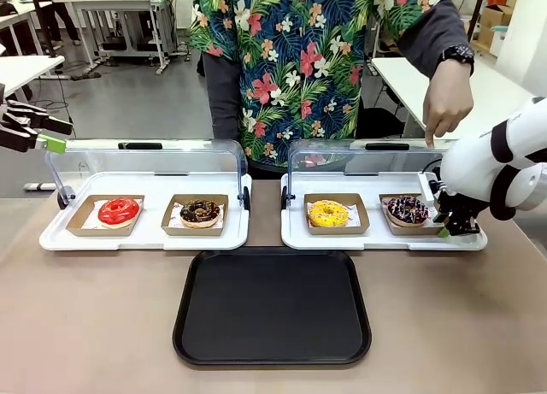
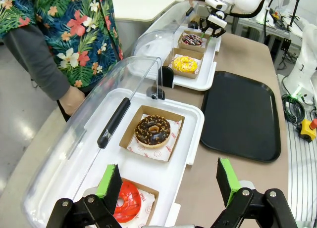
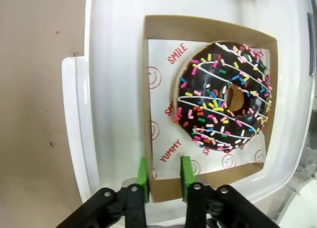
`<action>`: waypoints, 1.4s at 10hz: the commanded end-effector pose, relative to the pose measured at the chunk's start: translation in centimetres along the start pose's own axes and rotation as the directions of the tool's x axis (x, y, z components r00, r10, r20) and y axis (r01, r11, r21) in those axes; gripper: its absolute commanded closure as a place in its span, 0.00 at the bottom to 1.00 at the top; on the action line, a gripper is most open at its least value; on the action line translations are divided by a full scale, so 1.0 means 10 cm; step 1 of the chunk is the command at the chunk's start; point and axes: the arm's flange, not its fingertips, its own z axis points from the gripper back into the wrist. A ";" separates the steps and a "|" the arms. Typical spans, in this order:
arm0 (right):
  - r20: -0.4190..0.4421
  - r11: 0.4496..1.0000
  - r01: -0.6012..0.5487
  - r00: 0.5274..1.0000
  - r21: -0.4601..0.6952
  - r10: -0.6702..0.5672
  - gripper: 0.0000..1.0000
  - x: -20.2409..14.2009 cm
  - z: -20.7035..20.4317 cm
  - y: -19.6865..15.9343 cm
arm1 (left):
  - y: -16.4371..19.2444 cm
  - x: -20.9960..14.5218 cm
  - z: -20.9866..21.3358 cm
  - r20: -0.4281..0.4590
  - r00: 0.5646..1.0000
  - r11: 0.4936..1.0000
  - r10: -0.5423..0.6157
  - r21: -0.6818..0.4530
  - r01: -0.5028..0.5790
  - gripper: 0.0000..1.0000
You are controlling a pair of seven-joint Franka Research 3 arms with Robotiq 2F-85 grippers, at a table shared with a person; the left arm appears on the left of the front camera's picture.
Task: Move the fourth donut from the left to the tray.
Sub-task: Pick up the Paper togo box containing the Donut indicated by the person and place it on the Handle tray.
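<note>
Right claw (image 3: 163,171) pinches holder (image 3: 208,29) edge under the fourth donut (image 3: 225,97); left claw (image 2: 168,181) spread wide.

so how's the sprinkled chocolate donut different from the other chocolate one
Topping: the sprinkled donut carries coloured sprinkles and white icing lines; the crumb donut has golden-brown crumbs. Place: the sprinkled one sits at the right end of the row, the crumb one second from the left. The right gripper is at the corner of the sprinkled donut's holder; nothing is at the crumb donut's. Both are chocolate-glazed rings in brown cardboard holders.
</note>
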 end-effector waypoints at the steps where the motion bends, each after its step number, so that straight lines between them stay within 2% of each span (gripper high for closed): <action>1: -0.005 0.999 -0.034 0.999 0.017 0.034 1.00 -0.02 0.03 -0.02 | 0.00 0.02 0.01 -0.005 1.000 1.000 -0.004 -0.004 0.004 0.00; 4: -0.017 0.998 -0.057 0.998 0.022 0.057 1.00 0.00 0.07 0.00 | 0.00 0.02 0.01 -0.005 1.000 1.000 -0.004 -0.004 0.004 0.00; 6: 0.007 0.998 -0.058 0.998 -0.034 0.059 1.00 -0.03 0.11 -0.02 | 0.00 0.02 0.01 -0.005 1.000 1.000 -0.004 -0.004 0.004 0.00; 7: -0.008 0.999 -0.033 0.999 0.015 0.033 1.00 0.01 0.02 0.00 | 0.00 0.02 0.01 -0.005 1.000 1.000 -0.004 -0.004 0.004 0.00; 10: -0.008 0.999 -0.031 0.999 0.011 0.031 0.98 0.01 0.02 0.00 | 0.00 0.02 0.01 -0.005 1.000 1.000 -0.004 -0.004 0.004 0.00; 12: -0.017 0.997 0.035 0.999 -0.072 -0.036 0.98 0.14 0.34 0.15 | 0.00 0.02 0.01 -0.005 1.000 1.000 -0.004 -0.004 0.004 0.00; 14: 0.017 0.993 0.061 0.998 -0.096 -0.059 0.98 0.30 0.59 0.29 | 0.00 0.02 0.01 -0.005 1.000 1.000 -0.004 -0.004 0.004 0.00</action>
